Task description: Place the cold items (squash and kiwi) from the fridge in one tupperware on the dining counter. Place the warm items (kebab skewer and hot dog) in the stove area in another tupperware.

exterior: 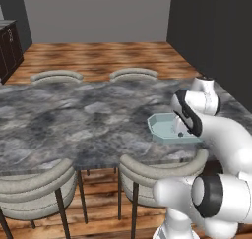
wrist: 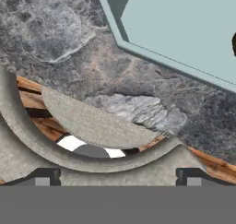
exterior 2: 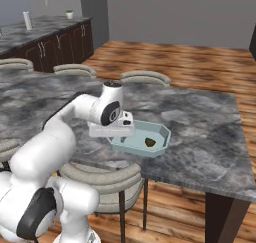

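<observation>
One pale-blue tupperware (exterior 2: 159, 133) sits near the right end of the marble dining counter (exterior 2: 200, 117), close to its near edge above a grey chair (exterior 2: 102, 179). A small brown item, probably the kiwi (exterior 2: 150, 142), lies inside. The gripper (wrist: 118, 174) hangs at the tub's left rim, jaws spread, empty. Judging by this, one cold item is delivered; the squash must be fetched next.

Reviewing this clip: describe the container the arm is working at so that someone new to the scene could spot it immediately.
On the long grey marble dining counter, look at the near edge just above the curved beige chair back. There sits a shallow pale blue tupperware tray with cut corners, a small dark brown item inside it. It is the one coloured thing on the grey stone.
</observation>
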Controlling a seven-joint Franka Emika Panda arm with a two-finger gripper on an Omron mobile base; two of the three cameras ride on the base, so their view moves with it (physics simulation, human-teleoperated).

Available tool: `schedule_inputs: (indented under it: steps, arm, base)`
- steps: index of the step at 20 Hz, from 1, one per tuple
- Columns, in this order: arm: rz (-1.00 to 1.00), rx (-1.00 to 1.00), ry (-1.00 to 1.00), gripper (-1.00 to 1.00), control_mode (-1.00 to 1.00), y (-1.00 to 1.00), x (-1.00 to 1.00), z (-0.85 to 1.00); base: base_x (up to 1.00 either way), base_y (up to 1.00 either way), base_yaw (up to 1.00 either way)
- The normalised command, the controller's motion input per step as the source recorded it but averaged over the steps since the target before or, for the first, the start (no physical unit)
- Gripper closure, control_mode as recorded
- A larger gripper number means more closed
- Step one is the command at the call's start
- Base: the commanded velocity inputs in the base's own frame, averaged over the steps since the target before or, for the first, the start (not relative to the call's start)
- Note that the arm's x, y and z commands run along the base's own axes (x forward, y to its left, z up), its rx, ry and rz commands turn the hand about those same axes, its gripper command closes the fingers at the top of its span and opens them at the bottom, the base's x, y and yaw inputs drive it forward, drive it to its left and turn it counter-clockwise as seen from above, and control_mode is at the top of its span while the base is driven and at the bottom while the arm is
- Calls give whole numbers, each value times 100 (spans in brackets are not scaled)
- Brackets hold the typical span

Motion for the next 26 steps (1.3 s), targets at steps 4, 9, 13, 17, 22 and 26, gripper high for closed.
schedule_inputs:
  steps: [4,9,13,17,22,26]
  arm:
    - [0,2,-4,-100,-100,73,-92,26]
    - [0,5,0,-100,-100,65,-91,34]
    - [0,5,-16,-100,-100,40,-87,42]
    - [-1,3,-35,-100,-100,1,-84,54]
    - [-9,0,-35,-100,-100,0,-39,71]
    - [-4,0,-21,-100,-100,3,-35,16]
  base:
    - [0,0,0]
    - [0,0,0]
    - [0,0,0]
    - [0,0,0]
    - [0,0,0]
    - [0,0,0]
